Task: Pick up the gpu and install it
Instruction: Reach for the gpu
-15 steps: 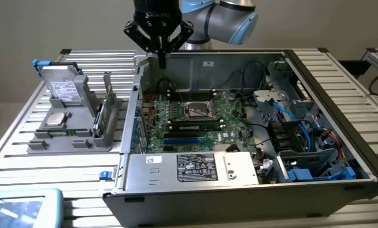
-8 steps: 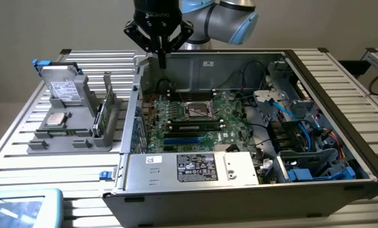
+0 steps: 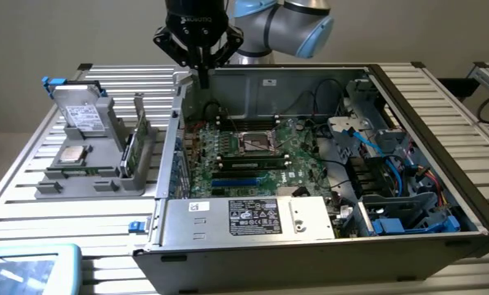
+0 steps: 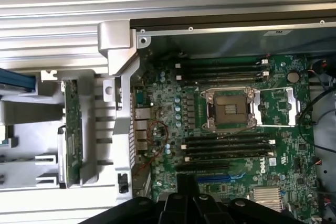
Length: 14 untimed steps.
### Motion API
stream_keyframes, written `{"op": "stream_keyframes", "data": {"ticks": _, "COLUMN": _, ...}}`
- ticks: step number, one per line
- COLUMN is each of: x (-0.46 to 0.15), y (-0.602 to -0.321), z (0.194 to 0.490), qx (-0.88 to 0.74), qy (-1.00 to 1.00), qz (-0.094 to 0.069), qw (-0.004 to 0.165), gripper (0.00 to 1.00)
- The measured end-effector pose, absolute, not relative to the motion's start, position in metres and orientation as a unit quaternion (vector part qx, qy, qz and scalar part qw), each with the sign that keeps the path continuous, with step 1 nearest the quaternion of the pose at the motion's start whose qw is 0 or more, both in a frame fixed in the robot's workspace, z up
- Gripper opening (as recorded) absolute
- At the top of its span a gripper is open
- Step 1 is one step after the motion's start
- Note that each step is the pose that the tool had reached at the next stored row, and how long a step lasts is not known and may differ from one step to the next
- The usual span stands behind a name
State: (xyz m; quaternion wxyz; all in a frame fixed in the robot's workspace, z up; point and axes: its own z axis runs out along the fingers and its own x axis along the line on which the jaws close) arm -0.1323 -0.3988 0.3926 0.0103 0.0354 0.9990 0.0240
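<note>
The gpu (image 3: 131, 150) stands on its long edge in a slot of the gray holder (image 3: 80, 187), at the middle left of the exterior view, just outside the left wall of the computer case (image 3: 310, 252). From my wrist camera the gpu (image 4: 71, 129) shows edge-on, a thin green strip in the holder (image 4: 100, 150). Nothing touches it. Further left in the same holder lies a square processor chip (image 3: 70, 155), and a silver hard drive (image 3: 82, 114) with a white label leans at the holder's upper end. The holder and the case both rest on the slatted metal table (image 3: 23, 203). Inside the open case lies the green motherboard (image 3: 265, 175), its socket (image 4: 231, 109) uncovered. My jaws are pressed together with nothing between them. They point straight down at the upper middle of the exterior view, above the case's upper-left corner, well apart from the gpu
</note>
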Motion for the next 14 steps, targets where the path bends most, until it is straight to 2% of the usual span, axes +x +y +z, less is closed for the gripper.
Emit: {"op": "stream_keyframes", "data": {"ticks": 14, "x": -0.196, "y": -0.4, "z": 0.393, "qx": 0.035, "qy": 0.999, "qz": 0.024, "qw": 0.01, "gripper": 0.11}}
